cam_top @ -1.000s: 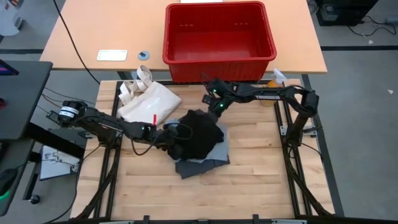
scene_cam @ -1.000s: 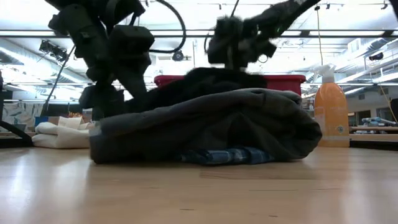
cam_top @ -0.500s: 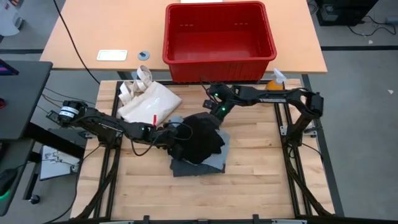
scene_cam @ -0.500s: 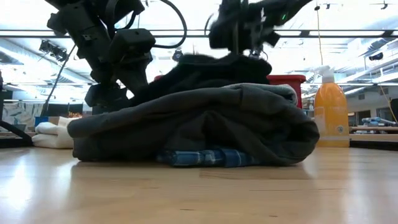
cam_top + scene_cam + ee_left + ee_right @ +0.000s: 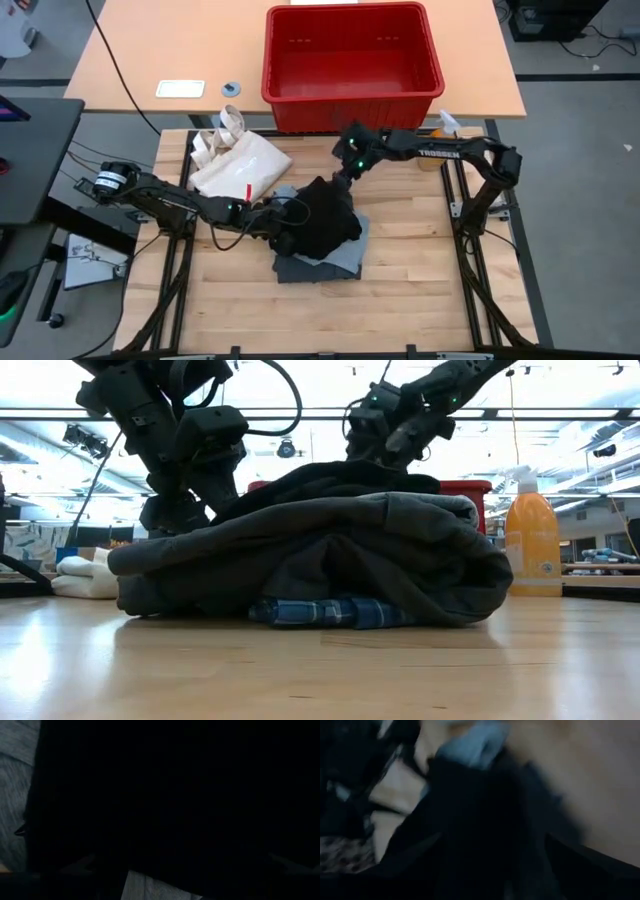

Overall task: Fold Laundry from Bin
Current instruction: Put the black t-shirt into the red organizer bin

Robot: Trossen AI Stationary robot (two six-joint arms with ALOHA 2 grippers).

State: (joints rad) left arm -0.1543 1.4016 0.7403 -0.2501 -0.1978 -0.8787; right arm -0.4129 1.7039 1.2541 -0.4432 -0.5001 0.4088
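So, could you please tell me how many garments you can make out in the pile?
4: a black piece on top, a light blue-grey piece under it, then a dark grey piece, and a blue plaid shirt at the bottom. More may be hidden inside the pile.

You can read one word only: "TROSSEN" in white capitals along the right arm (image 5: 440,152), seen from above. The orange spray bottle (image 5: 532,546) carries a label, but its print looks too small for you to make out.
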